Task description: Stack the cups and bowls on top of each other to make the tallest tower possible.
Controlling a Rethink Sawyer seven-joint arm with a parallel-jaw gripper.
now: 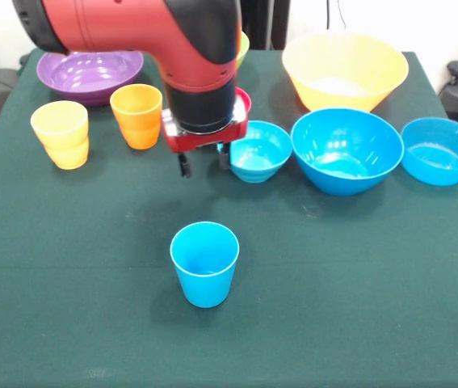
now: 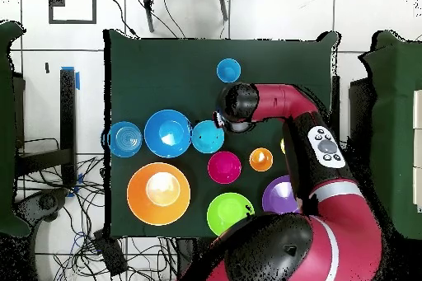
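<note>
A blue cup (image 1: 204, 263) stands upright alone near the table's front; in the overhead view it (image 2: 228, 70) is at the far side. My gripper (image 1: 203, 165) hangs open and empty above the table, behind the blue cup and just left of the smallest blue bowl (image 1: 259, 149). Two wider blue bowls (image 1: 346, 149) (image 1: 443, 150) stand in a row to its right. The yellow-orange bowl (image 1: 344, 71) is behind them. The purple bowl (image 1: 90, 73), yellow cup (image 1: 60, 133) and orange cup (image 1: 137, 115) are at the left. The red bowl (image 1: 245, 101) is mostly hidden by my arm. Nothing is stacked.
The green bowl (image 2: 230, 212) shows whole in the overhead view, near my base; the front view shows only a sliver (image 1: 244, 47). The dark green cloth table (image 1: 358, 307) has sharp edges. My arm (image 2: 272, 100) reaches over the bowls' row.
</note>
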